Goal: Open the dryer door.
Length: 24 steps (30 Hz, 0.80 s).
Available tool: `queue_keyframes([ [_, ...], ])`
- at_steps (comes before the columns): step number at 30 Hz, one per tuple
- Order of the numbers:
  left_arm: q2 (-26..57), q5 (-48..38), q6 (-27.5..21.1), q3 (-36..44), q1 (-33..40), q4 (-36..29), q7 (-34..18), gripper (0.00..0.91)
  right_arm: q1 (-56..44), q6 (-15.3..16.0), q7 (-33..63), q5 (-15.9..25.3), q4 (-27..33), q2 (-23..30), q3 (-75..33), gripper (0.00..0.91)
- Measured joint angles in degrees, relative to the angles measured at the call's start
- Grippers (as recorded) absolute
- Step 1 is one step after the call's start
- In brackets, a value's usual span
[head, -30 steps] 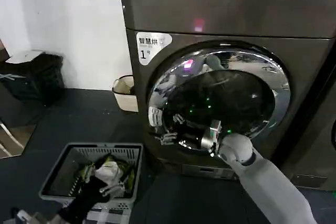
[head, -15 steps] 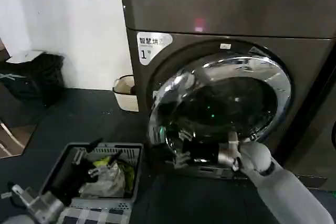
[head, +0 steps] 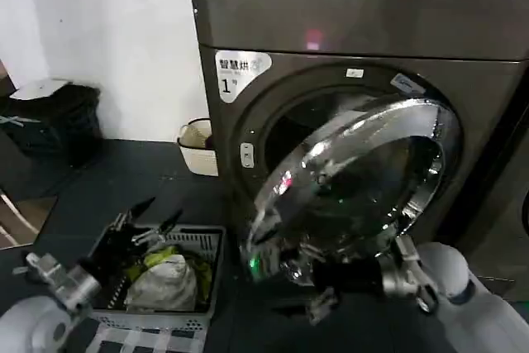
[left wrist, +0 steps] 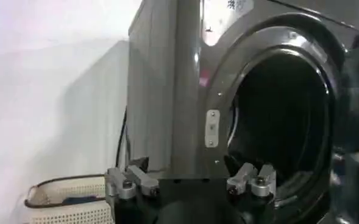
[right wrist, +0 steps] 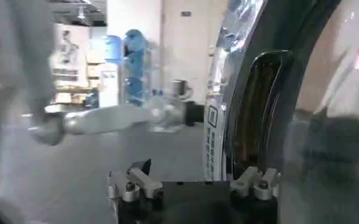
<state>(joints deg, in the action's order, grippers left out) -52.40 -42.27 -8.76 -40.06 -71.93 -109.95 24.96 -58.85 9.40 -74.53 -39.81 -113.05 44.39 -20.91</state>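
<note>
The dryer [head: 347, 22] is a dark bronze-grey machine with a silver sticker [head: 240, 68] marked "1". Its door [head: 364, 179], chrome-rimmed round glass, stands swung partway out, baring the dark drum mouth [head: 289, 134]. My right gripper [head: 310, 287] is low at the door's free edge. In the right wrist view that gripper [right wrist: 194, 182] is open, and the door's edge [right wrist: 246, 91] runs up beside one finger. My left gripper [head: 145, 221] hangs open and holding nothing above the laundry basket; in the left wrist view this gripper [left wrist: 191, 182] faces the drum mouth [left wrist: 283, 122].
A grey slatted laundry basket [head: 198, 237] with clothes sits on the dark floor at the lower left. A pale woven basket [head: 196, 145] stands by the wall beside the dryer. A dark box [head: 58, 117] is at the far left. Another dark appliance [head: 504, 229] adjoins on the right.
The door has swung outward from almost shut to well ajar. My right gripper moved down and back toward me along with the door's edge. My left gripper rose from the laundry basket.
</note>
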Motion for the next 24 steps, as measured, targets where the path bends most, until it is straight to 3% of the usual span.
queue_keyframes([
  [13,6.47,-5.75,4.58,13.19,10.83,9.98,0.72,0.907,-9.17,-1.7,-4.6,-0.29,0.51,1.94,-11.89,0.907],
  [24,7.11,-4.98,5.22,28.51,22.4,10.84,1.8,0.907,-15.4,-2.42,-3.55,-1.63,1.15,7.43,-25.81,0.907],
])
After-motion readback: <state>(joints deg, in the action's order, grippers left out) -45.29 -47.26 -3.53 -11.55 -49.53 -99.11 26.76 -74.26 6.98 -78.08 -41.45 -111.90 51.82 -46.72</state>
